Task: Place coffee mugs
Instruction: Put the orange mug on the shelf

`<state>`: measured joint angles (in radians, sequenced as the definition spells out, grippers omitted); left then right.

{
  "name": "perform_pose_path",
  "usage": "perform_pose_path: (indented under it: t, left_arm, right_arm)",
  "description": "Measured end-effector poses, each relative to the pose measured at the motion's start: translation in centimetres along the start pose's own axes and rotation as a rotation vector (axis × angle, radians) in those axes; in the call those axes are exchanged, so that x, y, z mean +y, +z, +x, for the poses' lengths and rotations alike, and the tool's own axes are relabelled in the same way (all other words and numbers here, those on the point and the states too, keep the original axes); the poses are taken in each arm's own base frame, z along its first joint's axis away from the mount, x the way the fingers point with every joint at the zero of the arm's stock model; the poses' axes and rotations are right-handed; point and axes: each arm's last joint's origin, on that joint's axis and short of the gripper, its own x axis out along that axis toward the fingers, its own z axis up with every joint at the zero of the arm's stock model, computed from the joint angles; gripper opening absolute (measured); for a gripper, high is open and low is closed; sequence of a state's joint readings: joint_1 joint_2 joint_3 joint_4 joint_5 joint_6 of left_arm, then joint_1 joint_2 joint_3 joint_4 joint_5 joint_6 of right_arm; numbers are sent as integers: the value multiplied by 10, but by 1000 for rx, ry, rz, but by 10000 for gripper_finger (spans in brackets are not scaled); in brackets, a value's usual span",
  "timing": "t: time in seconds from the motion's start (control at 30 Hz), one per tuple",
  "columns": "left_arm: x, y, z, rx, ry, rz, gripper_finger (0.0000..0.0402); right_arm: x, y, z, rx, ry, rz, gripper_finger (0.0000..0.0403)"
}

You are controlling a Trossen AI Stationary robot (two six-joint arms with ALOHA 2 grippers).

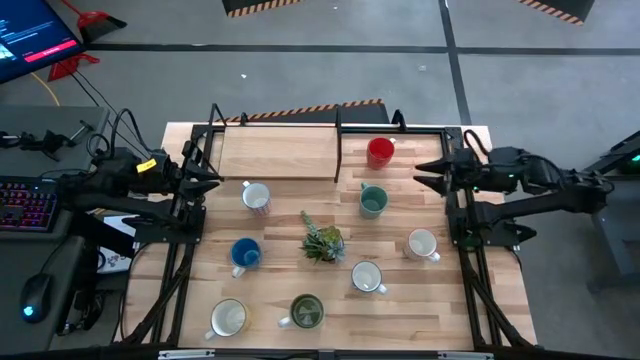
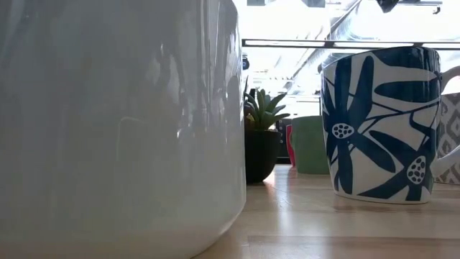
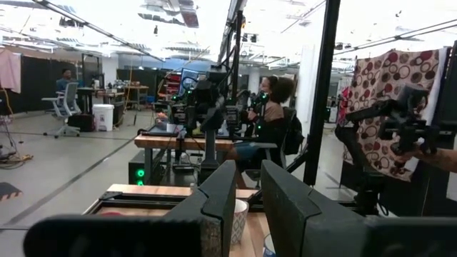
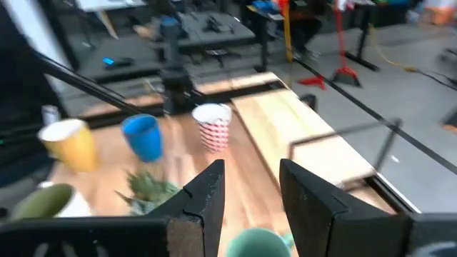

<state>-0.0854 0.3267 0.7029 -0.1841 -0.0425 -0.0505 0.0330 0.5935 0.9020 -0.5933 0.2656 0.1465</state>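
Note:
Eight mugs stand upright on the wooden table [image 1: 440, 310]: red [image 1: 380, 152], teal [image 1: 373, 201], a white patterned one [image 1: 256, 197], blue [image 1: 245, 253], two white [image 1: 422, 244] [image 1: 367, 278], olive green [image 1: 306, 312] and cream [image 1: 229, 318]. My left gripper [image 1: 212, 180] hovers open at the table's left side, level with the patterned mug [image 3: 239, 218]. My right gripper [image 1: 425, 176] hovers open at the right side, right of the teal mug [image 4: 257, 243]. Neither gripper touches anything. In the low view a white mug [image 2: 115, 129] and a blue-flowered mug [image 2: 381, 122] stand close.
A small spiky plant [image 1: 323, 241] sits in a dark pot at the table's middle, among the mugs. A raised wooden board [image 1: 278, 152] lies along the far edge, left of the red mug. Black frame rails run along both table sides. People sit in the room beyond.

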Motion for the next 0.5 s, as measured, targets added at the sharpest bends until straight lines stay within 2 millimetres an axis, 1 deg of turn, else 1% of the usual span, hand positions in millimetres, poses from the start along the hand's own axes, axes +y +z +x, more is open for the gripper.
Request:
perform_pose_path:
  t: [0.1,0.23,0.33,0.4,0.5]
  left_arm:
    - [0,0,0,0,0,0,58]
    - [0,0,0,0,0,-5,58]
    - [0,0,0,0,0,-34,58]
    - [0,0,0,2,0,-48,58]
    - [0,-2,0,17,1,-52,58]
  right_arm:
    - [1,-2,11,42,-75,9,119]
    - [4,-1,26,106,-120,18,119]
    - [5,16,32,156,-163,33,119]
    - [2,33,34,203,-237,35,119]
    - [-3,58,35,300,-301,1,119]
